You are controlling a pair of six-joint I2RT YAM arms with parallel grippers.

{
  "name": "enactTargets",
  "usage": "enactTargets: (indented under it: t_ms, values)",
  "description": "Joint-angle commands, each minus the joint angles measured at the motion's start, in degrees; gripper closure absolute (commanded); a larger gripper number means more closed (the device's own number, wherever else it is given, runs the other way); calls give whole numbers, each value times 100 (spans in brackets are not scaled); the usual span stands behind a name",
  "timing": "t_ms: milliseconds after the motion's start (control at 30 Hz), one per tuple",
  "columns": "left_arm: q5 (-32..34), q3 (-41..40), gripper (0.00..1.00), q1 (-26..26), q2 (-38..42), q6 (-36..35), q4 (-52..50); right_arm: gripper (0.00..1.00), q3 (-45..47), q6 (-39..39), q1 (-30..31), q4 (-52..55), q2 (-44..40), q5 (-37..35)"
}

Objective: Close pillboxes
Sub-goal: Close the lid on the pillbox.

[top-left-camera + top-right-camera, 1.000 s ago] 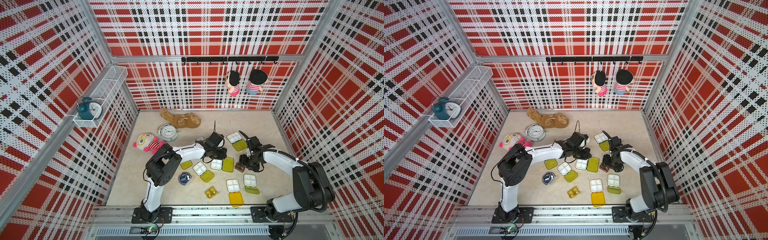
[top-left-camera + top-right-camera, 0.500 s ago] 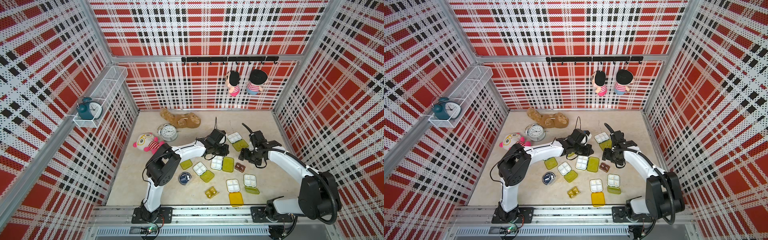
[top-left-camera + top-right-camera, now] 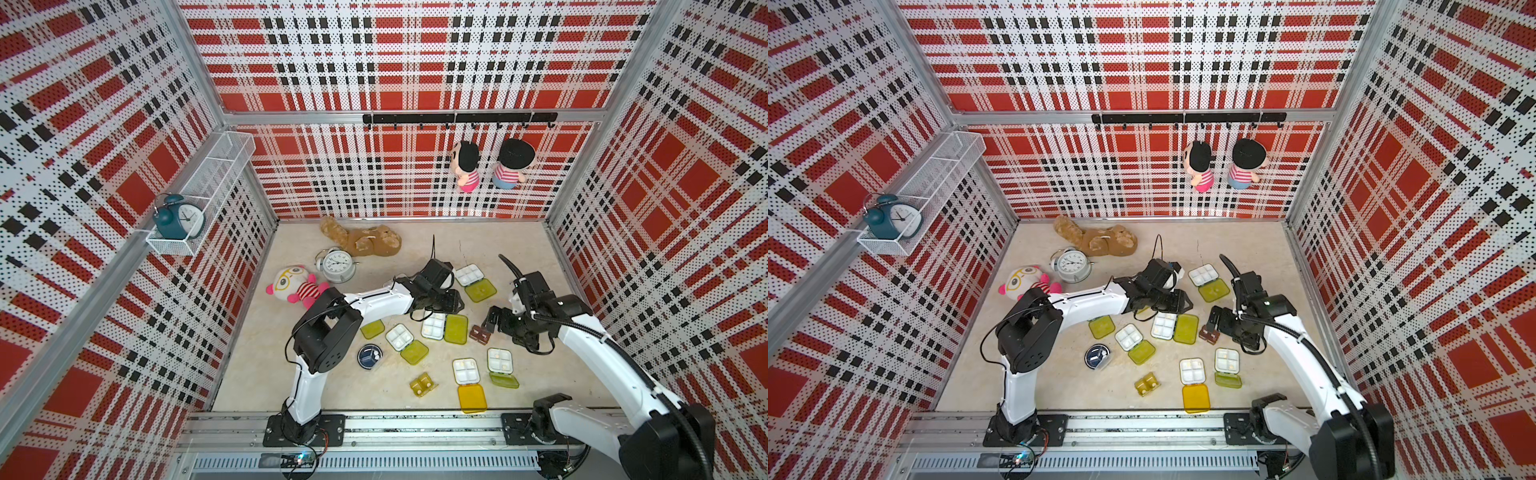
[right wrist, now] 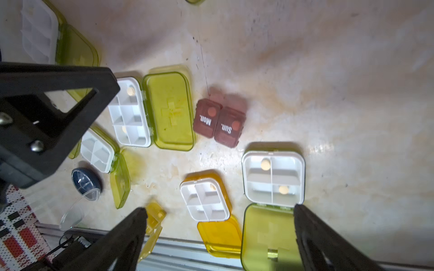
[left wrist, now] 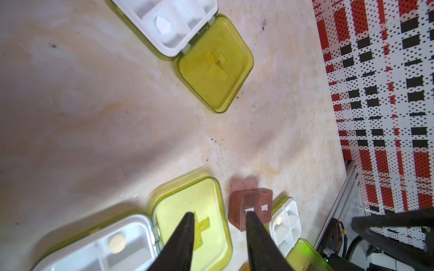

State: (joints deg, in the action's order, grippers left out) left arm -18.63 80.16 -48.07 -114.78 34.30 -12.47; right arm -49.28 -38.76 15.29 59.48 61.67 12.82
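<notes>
Pillboxes (image 3: pixel 434 326) cluster mid-floor; bare floor (image 3: pixel 498 241) lies toward the back wall (image 3: pixel 395 174). Open white trays (image 4: pixel 246 178) hold scattered pills (image 4: pixel 265 164); brown pillbox (image 4: pixel 219 123) is shut. Left gripper (image 5: pixel 219 214) is partly parted, right gripper (image 4: pixel 219 208) is spread wide, both empty.

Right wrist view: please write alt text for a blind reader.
Several plastic pillboxes lie open on a beige marbled tabletop, white four-cell trays with lime-green lids folded back, one lid orange-yellow. A small brown two-cell pillbox marked "Mon." and "Sun." sits among them. The right pincer is open, its two black fingers wide apart.
</notes>
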Motion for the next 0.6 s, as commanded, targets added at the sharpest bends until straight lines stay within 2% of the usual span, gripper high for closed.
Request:
enactTargets:
  t_ms: [0,200,400,567]
  values:
    - [-52,273,59,-132,-84,-3,100,0,195,-606,361,634,-508,369]
    - [-109,403,56,-211,-248,67,104,0,315,-1516,1398,1003,-1046,654]
    - [-107,356,55,-238,-221,68,122,0,417,-2446,2450,1048,-1288,622]
    - [-79,234,55,-246,-149,103,200,0,742,-2760,2897,780,-1252,691]
